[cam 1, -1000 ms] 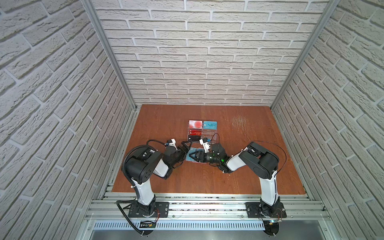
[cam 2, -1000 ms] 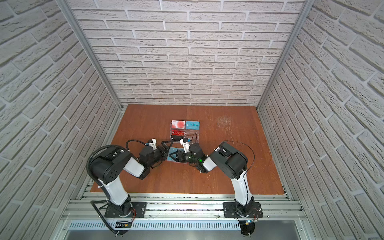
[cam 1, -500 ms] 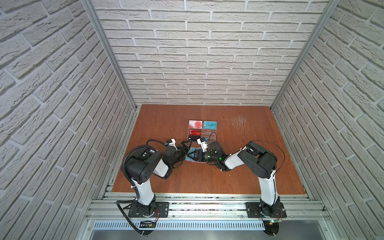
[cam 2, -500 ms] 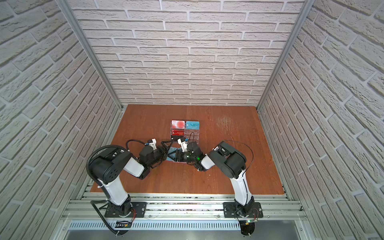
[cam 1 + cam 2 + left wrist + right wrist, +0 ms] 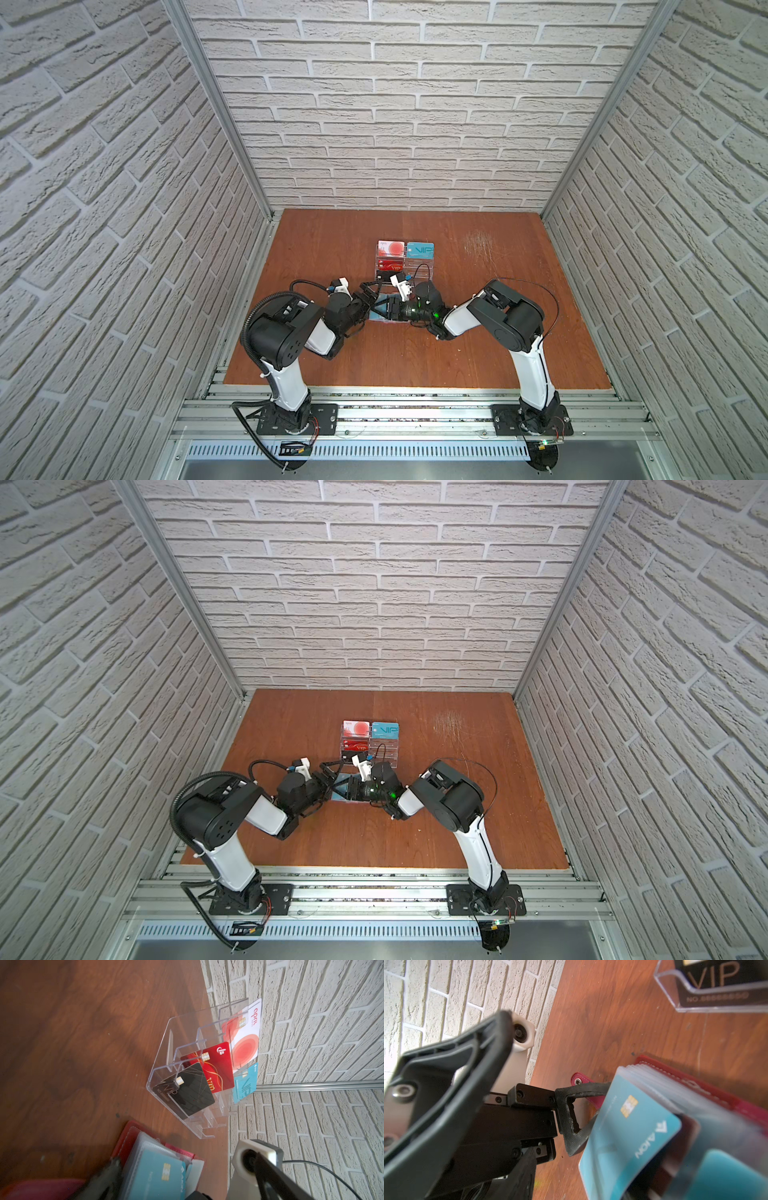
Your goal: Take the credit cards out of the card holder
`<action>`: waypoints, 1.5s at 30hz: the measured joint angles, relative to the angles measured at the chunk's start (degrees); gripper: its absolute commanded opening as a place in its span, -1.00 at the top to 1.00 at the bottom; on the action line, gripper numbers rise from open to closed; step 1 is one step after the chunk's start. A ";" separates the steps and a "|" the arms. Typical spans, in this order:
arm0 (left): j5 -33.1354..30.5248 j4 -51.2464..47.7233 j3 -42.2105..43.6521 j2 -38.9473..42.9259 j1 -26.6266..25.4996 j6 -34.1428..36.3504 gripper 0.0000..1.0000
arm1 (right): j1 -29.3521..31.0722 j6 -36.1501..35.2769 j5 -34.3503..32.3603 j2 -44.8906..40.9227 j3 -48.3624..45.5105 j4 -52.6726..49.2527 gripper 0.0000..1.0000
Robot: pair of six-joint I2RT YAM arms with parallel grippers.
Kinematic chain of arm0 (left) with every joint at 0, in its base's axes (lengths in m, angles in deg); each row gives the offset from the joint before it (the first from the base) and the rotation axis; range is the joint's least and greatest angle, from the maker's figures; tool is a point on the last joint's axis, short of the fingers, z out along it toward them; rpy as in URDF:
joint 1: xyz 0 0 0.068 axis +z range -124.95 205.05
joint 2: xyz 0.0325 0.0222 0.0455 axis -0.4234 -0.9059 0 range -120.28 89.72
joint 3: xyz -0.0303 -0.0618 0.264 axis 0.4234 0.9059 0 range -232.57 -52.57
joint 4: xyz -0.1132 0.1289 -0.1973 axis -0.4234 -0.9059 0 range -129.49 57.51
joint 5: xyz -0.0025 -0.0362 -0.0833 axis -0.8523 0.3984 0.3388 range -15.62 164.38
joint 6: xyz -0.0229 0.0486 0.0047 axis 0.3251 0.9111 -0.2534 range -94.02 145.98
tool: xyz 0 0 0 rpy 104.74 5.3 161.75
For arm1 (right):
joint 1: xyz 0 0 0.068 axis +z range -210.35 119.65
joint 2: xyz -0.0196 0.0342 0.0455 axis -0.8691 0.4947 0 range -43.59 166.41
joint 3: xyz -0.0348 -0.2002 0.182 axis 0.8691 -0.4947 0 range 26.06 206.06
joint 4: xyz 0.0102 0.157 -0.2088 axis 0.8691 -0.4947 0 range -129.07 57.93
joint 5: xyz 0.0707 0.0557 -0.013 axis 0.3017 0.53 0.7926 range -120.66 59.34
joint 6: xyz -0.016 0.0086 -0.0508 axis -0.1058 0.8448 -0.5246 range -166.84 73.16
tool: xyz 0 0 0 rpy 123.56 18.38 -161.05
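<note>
The left end effector (image 5: 371, 300) is spread wide at 9 o'clock of the red leather-like booklet card holder (image 5: 685, 1077); the right end effector's (image 5: 388, 309) spread is unclear.

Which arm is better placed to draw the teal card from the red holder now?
Right. The right claw sits at the card holder's clear sleeves, the teal card close before its camera. The left claw is spread wide, one finger on the red snap tab, probably best left steadying it.

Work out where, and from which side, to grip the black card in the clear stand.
Probably pinch the black card by its free top edge, coming from above: it stands in the front pocket of the clear stand, whose lip covers its lower part.
</note>
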 measured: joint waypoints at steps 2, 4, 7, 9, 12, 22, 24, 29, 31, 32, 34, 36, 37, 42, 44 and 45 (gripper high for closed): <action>-0.02 -0.07 0.07 0.11 0.00 0.00 -0.96 | -0.04 0.24 0.04 0.13 0.04 0.07 0.05; -0.04 -0.22 0.07 0.20 0.00 -0.02 -0.96 | -0.13 0.35 0.04 0.35 0.13 -0.07 0.06; -0.07 -0.28 0.07 0.28 0.00 -0.02 -0.96 | -0.28 0.39 0.46 0.57 0.39 -0.15 0.06; -0.20 -0.72 0.07 0.55 0.00 -0.02 -0.96 | -0.42 0.61 0.92 0.85 0.46 0.37 0.07; -0.24 -1.27 0.07 0.85 0.00 -0.02 -0.96 | -0.66 1.05 1.51 1.20 0.44 1.16 0.08; -0.22 -1.64 0.15 1.16 0.00 -0.02 -0.96 | -2.08 1.62 2.78 1.27 -0.83 2.80 0.12; -0.22 -1.64 0.15 1.16 0.00 -0.02 -0.97 | -2.38 1.62 2.97 1.25 -1.25 3.30 0.13; 0.04 -1.64 0.17 1.16 0.00 -0.04 -0.96 | -3.21 1.66 3.82 0.90 -2.49 4.20 0.15; 0.70 -1.66 0.17 1.16 -0.02 -0.07 -0.96 | -3.45 1.84 4.22 0.66 -3.04 4.48 0.16; 0.92 -1.68 0.17 1.16 -0.02 -0.07 -0.96 | -3.54 1.86 4.35 0.63 -3.15 4.52 0.17; 1.22 -1.70 0.17 1.16 -0.02 -0.07 -0.96 | -3.72 1.88 4.72 0.61 -3.28 4.55 0.17; 1.46 -1.73 0.17 1.16 -0.02 -0.07 -0.96 | -3.85 1.90 4.98 0.61 -3.39 4.63 0.18; 1.57 -1.73 0.17 1.16 -0.02 -0.07 -0.97 | -3.91 1.92 5.07 0.61 -3.52 4.79 0.19; 1.99 -1.75 0.17 1.16 -0.02 -0.07 -0.96 | -4.31 2.05 5.38 0.59 -4.20 5.51 0.22; 2.01 -1.77 0.17 1.16 0.00 -0.07 -0.96 | -4.52 2.05 5.46 0.50 -4.52 5.75 0.24; 2.05 -1.77 0.17 1.16 0.00 -0.07 -0.96 | -4.63 2.08 5.55 0.44 -4.68 5.84 0.25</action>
